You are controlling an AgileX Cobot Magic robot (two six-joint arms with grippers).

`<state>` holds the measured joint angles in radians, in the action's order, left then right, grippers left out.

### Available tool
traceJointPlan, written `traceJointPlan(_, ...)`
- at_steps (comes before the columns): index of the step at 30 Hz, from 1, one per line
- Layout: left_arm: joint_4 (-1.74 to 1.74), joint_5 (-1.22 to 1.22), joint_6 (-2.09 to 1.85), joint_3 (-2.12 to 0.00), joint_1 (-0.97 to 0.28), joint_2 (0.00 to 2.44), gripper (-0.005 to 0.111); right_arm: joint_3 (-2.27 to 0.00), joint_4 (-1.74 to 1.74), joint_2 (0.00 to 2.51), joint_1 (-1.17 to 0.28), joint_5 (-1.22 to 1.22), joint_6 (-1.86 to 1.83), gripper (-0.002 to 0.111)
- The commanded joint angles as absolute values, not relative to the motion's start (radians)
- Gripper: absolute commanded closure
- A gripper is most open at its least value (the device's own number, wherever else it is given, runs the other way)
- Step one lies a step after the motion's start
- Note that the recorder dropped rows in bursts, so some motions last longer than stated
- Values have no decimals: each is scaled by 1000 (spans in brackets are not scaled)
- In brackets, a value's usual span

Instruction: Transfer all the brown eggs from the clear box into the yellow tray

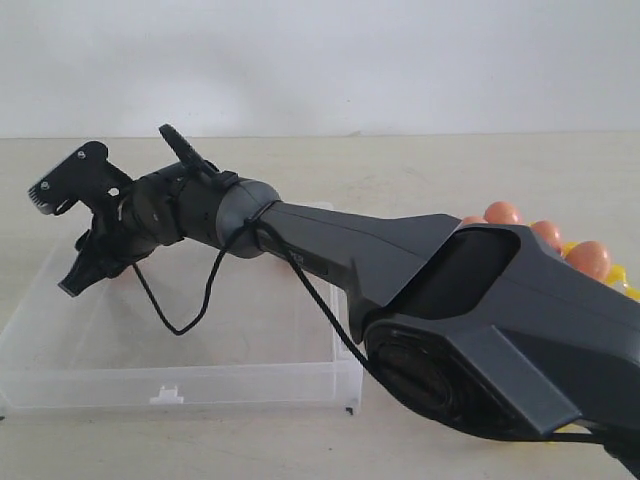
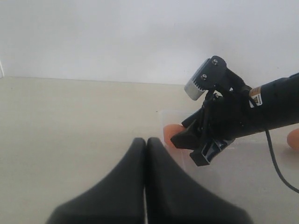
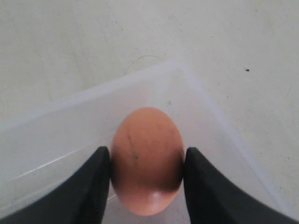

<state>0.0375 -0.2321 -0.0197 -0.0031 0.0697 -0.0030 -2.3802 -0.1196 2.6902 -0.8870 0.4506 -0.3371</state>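
Brown egg [image 3: 146, 140] is clamped by the right tool [image 3: 146, 158] inside the clear box [image 1: 250, 380]; next, a gentle lift to the yellow tray [image 1: 622, 281] is needed.

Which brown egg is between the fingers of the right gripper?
The egg in the clear box corner; one other egg is still in the box, the rest lie outside it, at the yellow tray.
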Motion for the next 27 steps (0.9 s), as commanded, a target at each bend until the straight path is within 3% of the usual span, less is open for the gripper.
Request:
traceJointPlan(1,35,-232,-20,0,71,0,111,-2385,-128,2685,-887,468,-336,108)
traceJointPlan(7,35,-232,-20,0,71,0,111,-2385,-123,2660,-887,509,-286,106)
traceJointPlan(19,35,-232,-20,0,71,0,111,-2385,-70,2529,-887,895,-169,106)
traceJointPlan(27,35,-232,-20,0,71,0,111,-2385,-39,2491,-887,1028,-158,106)
